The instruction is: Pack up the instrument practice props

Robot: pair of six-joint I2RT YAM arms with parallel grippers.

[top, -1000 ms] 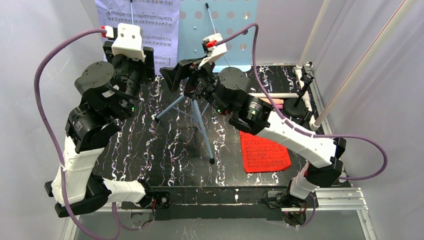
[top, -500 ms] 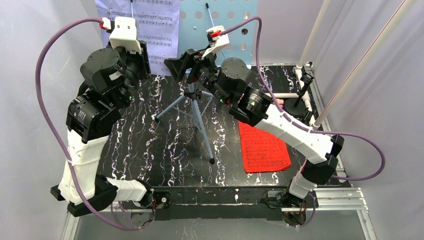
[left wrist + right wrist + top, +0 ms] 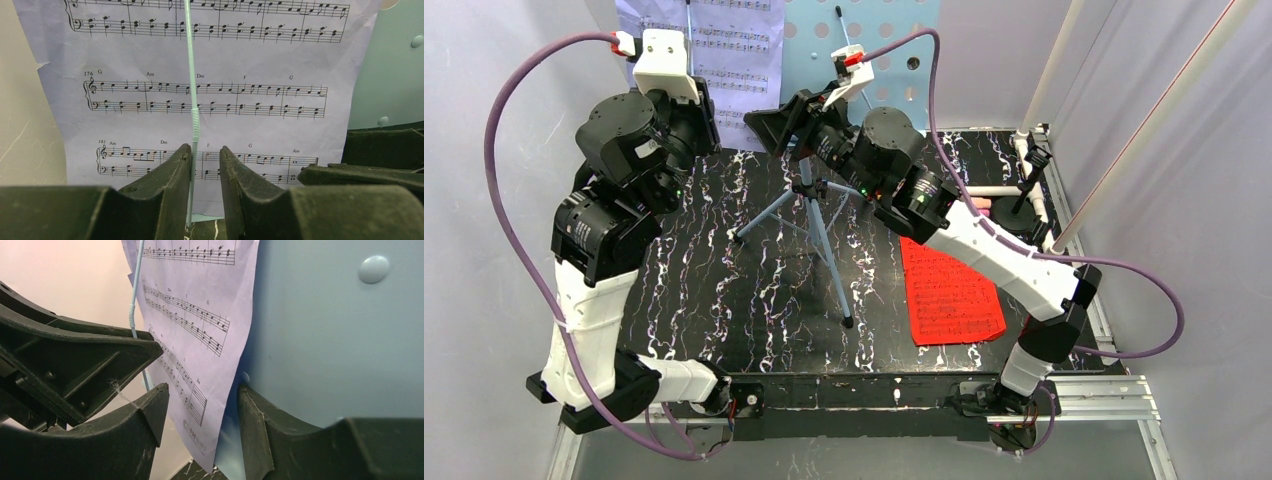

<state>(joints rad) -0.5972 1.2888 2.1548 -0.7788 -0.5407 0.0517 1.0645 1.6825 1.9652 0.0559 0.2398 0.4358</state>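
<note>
Red sheet-music page (image 3: 952, 300) is lying flat near the right edge of the counter (image 3: 714, 300), not yet gathered, and the tripod legs (image 3: 809, 225) are standing mid-counter beyond it. Compared with a second ago, both arms are now sitting higher and closer to the far edge, so the work is probably shifting to stripping the lavender page (image 3: 250, 125) off the pale-blue music rack (image 3: 325, 340) standing there. The left gripper (image 3: 205, 150) is hovering with its fingers slightly parted, straddling the thin retaining wire (image 3: 190, 60) that is crossing the page; the wire is running just beside one finger, not pinched. The right gripper (image 3: 202, 389) is holding its fingers spread wider, bracketing the page's lower corner against the rack panel and gripping nothing.
</note>
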